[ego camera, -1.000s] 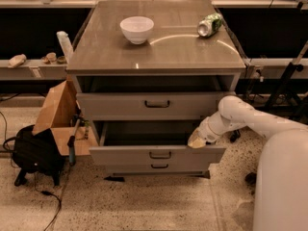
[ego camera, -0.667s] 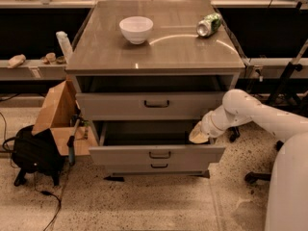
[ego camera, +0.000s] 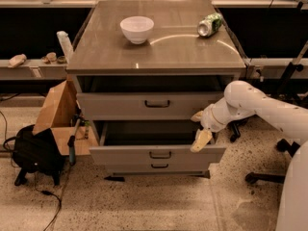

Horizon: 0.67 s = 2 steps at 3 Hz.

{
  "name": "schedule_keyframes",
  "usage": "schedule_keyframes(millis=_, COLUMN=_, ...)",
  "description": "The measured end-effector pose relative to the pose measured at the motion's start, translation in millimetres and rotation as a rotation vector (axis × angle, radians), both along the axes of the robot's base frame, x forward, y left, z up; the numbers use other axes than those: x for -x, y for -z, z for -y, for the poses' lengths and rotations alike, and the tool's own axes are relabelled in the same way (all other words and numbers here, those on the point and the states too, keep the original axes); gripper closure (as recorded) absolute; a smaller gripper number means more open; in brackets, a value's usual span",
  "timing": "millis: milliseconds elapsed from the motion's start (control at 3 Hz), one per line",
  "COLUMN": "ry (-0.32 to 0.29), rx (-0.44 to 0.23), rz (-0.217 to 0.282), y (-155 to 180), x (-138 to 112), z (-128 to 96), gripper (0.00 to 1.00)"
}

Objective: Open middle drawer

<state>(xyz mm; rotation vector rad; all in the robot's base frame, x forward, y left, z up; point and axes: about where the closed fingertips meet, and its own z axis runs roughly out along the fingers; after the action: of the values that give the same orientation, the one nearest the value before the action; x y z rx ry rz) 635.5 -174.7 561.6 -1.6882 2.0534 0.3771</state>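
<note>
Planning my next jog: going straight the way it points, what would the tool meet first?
Probably the middle drawer: the tool sits at its front panel's right end, pointing down at it, though depth is unclear.

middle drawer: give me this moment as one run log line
middle drawer: pulled out, interior showing | gripper: at right end of drawer front | cabinet top: white bowl, green can on its side
</note>
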Motion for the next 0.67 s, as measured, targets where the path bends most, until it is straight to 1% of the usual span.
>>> schedule_keyframes(millis=333, ry=-0.007, rx=0.002, rz=-0.001, y=4.3, x=3.6, z=-2.9, gripper=0.00)
schedule_keyframes(millis=667, ry=-0.007, rx=0.002, rz=-0.001, y=4.3, x=6.8, z=-3.6, gripper=0.15)
